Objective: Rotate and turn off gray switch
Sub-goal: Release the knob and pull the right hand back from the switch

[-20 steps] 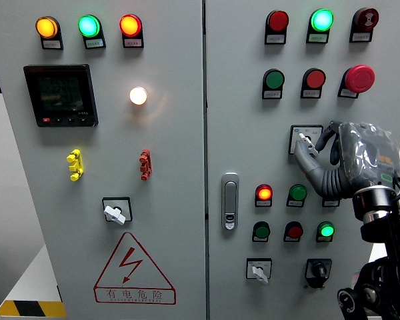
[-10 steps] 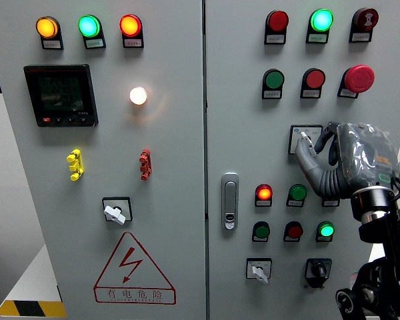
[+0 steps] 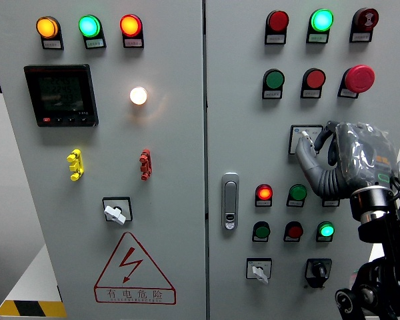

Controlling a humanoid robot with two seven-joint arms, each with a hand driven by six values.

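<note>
Your right hand [image 3: 333,157], sheathed in crinkled clear plastic over gray segmented fingers, is pressed against the right door of the control cabinet [image 3: 240,100] near its right edge. Thumb [image 3: 309,162] and curled fingers pinch the gray switch [image 3: 305,138], a small knob on a square white plate, mostly covered by the grip. You can't make out the knob's angle.

Just below the hand: a lit red round lamp [image 3: 265,193] and a dark green button [image 3: 297,193]. Above it, a domed red mushroom button [image 3: 359,78] stands near the door's upper right corner. A chrome oblong door handle [image 3: 231,200] sits by the door's left edge.

Left door: a second gray rotary switch [image 3: 115,213] low down, a triangular warning sticker [image 3: 134,269] under it, a glossy black meter [image 3: 61,95] near the upper left corner.
</note>
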